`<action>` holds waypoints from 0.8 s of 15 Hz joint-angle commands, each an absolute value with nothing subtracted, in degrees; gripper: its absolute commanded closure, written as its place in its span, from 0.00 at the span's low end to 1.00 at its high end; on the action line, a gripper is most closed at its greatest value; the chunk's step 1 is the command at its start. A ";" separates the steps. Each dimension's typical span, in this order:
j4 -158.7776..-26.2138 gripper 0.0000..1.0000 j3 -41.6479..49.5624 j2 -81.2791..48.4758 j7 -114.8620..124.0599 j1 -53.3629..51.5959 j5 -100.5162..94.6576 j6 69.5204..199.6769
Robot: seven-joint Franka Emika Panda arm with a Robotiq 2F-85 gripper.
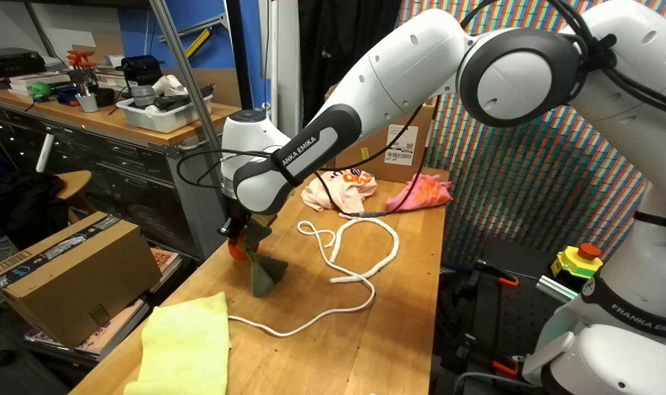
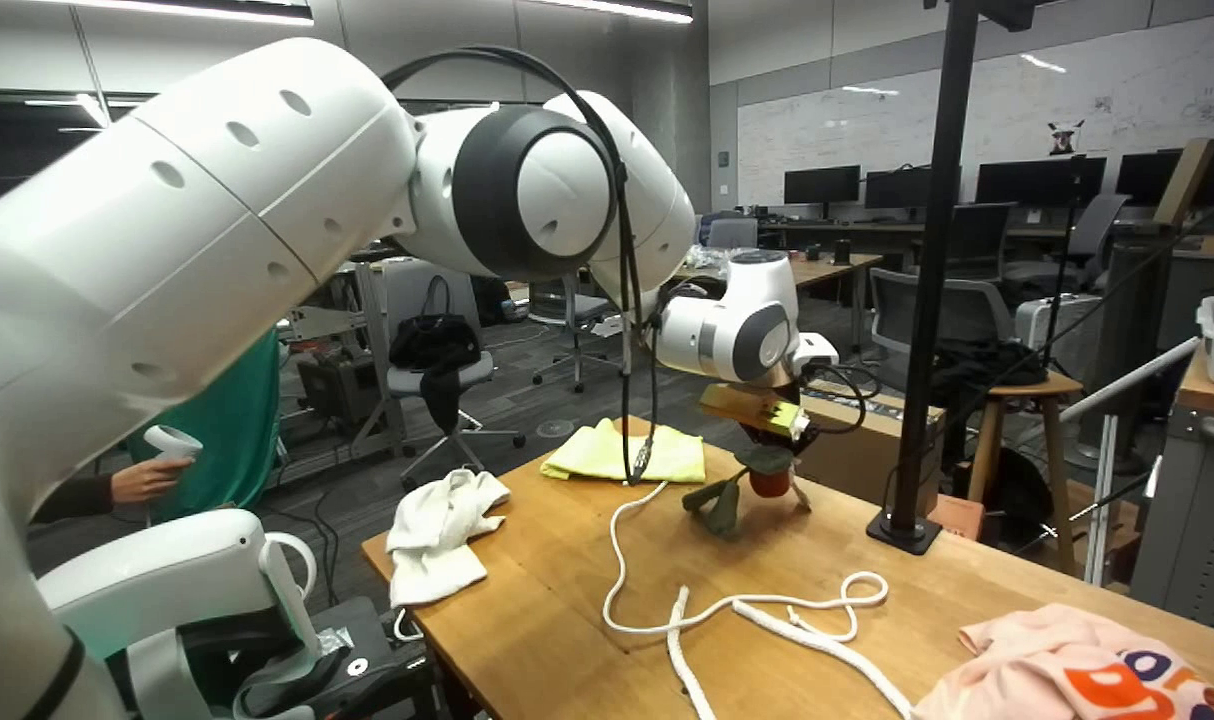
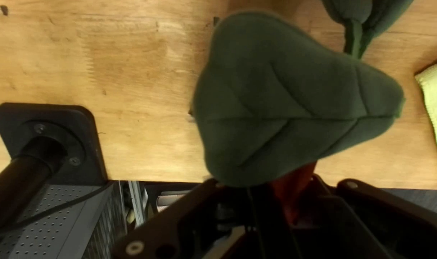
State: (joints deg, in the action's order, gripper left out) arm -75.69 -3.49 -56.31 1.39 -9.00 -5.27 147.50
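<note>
A soft plush plant has dark green leaves (image 3: 276, 104) and a red, rounded part (image 2: 770, 482). Red fabric lies pinched between the dark fingers of my gripper (image 3: 276, 196), which is shut on it in the wrist view. One broad leaf covers much of the fingertips there. In both exterior views the gripper points down near one edge of the wooden table (image 1: 399, 329), with a pair of leaves (image 1: 266, 273) drooping to one side, low over the tabletop. Whether these leaves touch the wood I cannot tell.
A folded yellow cloth (image 1: 190, 340) lies beside the plush. White rope (image 1: 333, 312) loops across the table. Peach fabric (image 1: 341, 189), pink fabric (image 1: 423, 192) and a white cloth (image 2: 447, 540) lie near the edges. A black post (image 2: 907, 525) stands at one edge; a cardboard box (image 1: 75, 274) is beyond.
</note>
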 commanded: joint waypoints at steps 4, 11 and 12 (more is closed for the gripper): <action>-69.54 0.74 0.41 -61.63 5.40 -11.43 -5.55 148.97; -68.97 0.19 1.89 -61.45 6.19 -11.71 -5.82 148.10; -69.14 0.12 2.09 -61.10 6.22 -11.78 -5.96 148.08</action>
State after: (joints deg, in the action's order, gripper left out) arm -71.14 0.70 -60.84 4.86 -10.84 -5.37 148.60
